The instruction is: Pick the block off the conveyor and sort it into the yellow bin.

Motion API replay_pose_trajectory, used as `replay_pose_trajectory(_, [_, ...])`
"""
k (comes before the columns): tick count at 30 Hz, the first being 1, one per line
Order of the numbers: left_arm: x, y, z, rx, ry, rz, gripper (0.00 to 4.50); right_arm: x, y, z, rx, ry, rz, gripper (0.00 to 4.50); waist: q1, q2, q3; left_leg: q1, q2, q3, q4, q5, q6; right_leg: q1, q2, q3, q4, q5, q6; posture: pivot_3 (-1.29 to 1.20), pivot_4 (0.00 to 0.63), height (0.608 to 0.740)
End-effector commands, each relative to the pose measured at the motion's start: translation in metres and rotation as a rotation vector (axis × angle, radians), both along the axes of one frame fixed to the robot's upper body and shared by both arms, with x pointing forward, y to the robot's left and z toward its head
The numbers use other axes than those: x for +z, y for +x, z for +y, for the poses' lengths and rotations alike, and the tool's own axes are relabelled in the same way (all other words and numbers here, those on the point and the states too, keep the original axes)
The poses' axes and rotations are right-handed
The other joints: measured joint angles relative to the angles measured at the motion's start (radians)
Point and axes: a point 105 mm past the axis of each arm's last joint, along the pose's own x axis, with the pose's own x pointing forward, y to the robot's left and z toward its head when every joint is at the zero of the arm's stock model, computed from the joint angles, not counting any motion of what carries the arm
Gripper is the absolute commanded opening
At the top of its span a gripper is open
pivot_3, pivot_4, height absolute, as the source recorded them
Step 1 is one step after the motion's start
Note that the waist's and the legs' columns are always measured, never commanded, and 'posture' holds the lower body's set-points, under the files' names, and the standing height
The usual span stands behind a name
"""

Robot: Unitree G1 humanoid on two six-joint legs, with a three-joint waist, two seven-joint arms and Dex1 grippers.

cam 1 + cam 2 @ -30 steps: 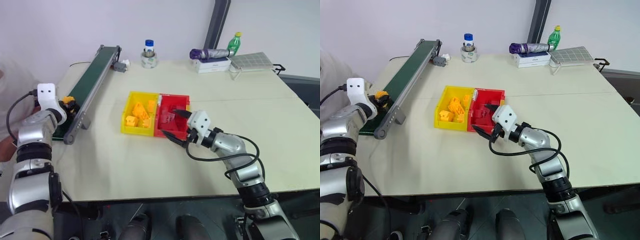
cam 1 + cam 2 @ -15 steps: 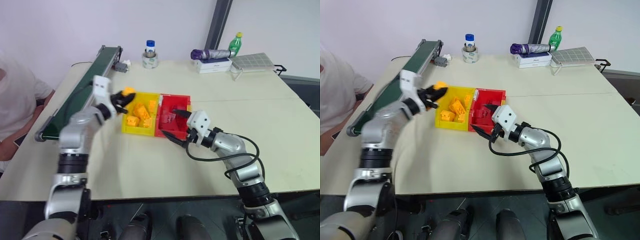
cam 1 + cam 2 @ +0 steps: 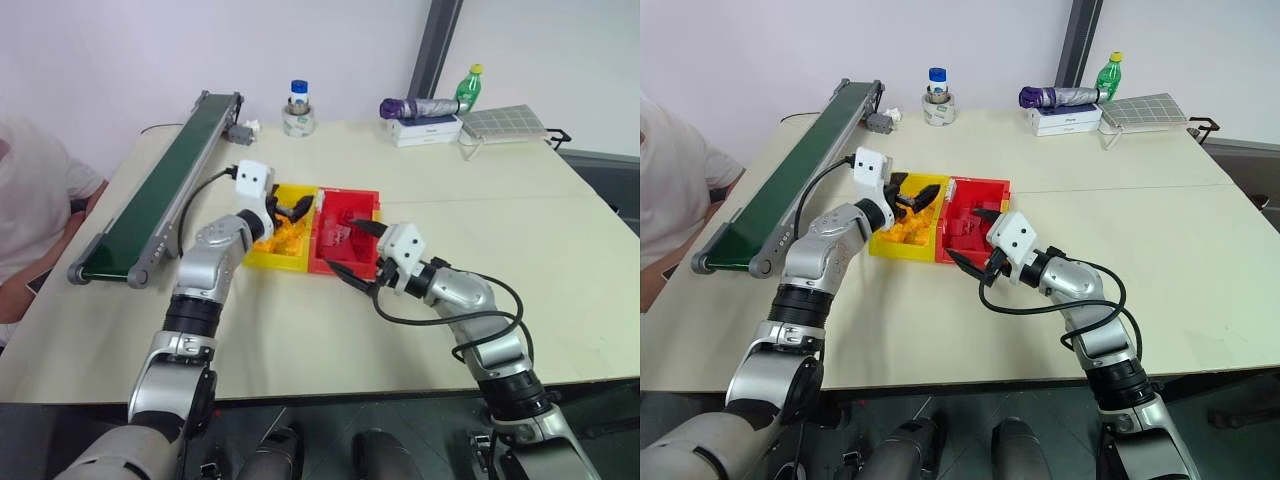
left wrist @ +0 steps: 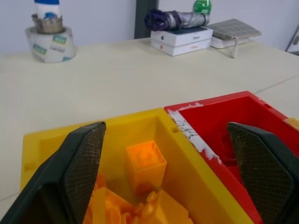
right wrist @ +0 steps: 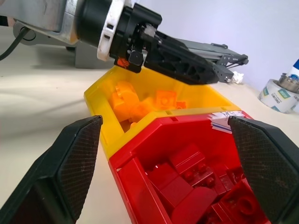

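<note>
Over yellow bin (image 3: 262, 250), frame centre-left: left gripper (image 3: 287, 212) jaws apart, empty. Block (image 4: 145, 164) sat upright inside bin, straight ahead between jaws. Right gripper (image 3: 357, 253) jaws apart, farther, by red tray (image 3: 360, 199).

yellow bin (image 4: 187, 154): smooth, glossy plastic. block (image 4: 145, 164): glossy orange-yellow plastic, studded top. red tray (image 5: 140, 189): same glossy plastic. conveyor (image 3: 160, 190): matt dark green belt, grey metal rails. table (image 3: 420, 180): matt, smooth.
</note>
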Motion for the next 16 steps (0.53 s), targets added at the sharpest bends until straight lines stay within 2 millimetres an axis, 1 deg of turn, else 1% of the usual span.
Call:
replay_pose_trajectory(1, [0.025, -0.011, 0.019, -0.003, 0.034, -0.115, 4.47, 0.015, -0.003, 0.001, 0.006, 0.016, -0.062, 4.50, -0.003, 0.000, 0.000, 0.000, 0.000, 0.000, 0.000, 0.000, 0.000, 0.000, 0.000, 0.000, 0.000, 0.000, 0.000, 0.00, 0.150, 0.740])
replay_pose_trajectory(3, [0.029, -0.020, 0.033, -0.027, 0.043, -0.127, 4.47, 0.015, -0.003, 0.002, 0.010, 0.016, -0.061, 4.50, -0.005, 0.000, 0.000, 0.000, 0.000, 0.000, -0.001, 0.000, 0.000, -0.001, 0.000, 0.000, 0.000, 0.000, 0.000, 0.00, 0.150, 0.740])
replay_pose_trajectory(6, [0.032, -0.045, 0.054, -0.110, 0.066, -0.148, 4.47, 0.016, -0.002, 0.003, 0.021, 0.012, -0.061, 4.50, -0.006, 0.000, 0.000, 0.000, 0.001, 0.000, -0.001, 0.000, 0.000, -0.001, 0.001, 0.001, 0.000, 0.000, 0.000, 0.00, 0.150, 0.740])
replay_pose_trajectory(10, [0.018, -0.072, 0.080, -0.163, 0.122, -0.057, 4.47, 0.016, -0.001, 0.004, 0.025, 0.012, -0.061, 4.50, -0.003, 0.000, 0.000, 0.000, 0.001, 0.000, -0.001, 0.000, 0.000, -0.001, 0.001, 0.002, 0.000, 0.000, -0.001, 0.00, 0.150, 0.740])
replay_pose_trajectory(11, [0.016, -0.077, 0.084, -0.171, 0.127, -0.050, 4.47, 0.016, -0.001, 0.004, 0.026, 0.012, -0.060, 4.50, 0.001, 0.000, 0.000, 0.000, 0.001, 0.000, -0.001, 0.000, 0.000, -0.001, 0.001, 0.002, 0.000, -0.001, -0.002, 0.00, 0.150, 0.740])
replay_pose_trajectory(14, [0.013, -0.084, 0.112, -0.096, 0.154, -0.040, 4.47, 0.015, -0.001, 0.005, 0.034, 0.014, -0.060, 4.50, 0.005, 0.000, 0.000, 0.000, 0.001, 0.000, -0.001, -0.001, -0.002, 0.000, 0.001, 0.002, -0.001, -0.002, -0.005, 0.00, 0.150, 0.740])
replay_pose_trajectory(16, [0.017, -0.086, 0.120, -0.068, 0.142, -0.067, 4.47, 0.015, -0.001, 0.006, 0.036, 0.014, -0.059, 4.50, 0.005, 0.000, 0.000, 0.000, 0.001, 0.000, -0.001, -0.002, -0.002, 0.000, 0.001, 0.002, -0.001, -0.002, -0.006, 0.00, 0.150, 0.740])
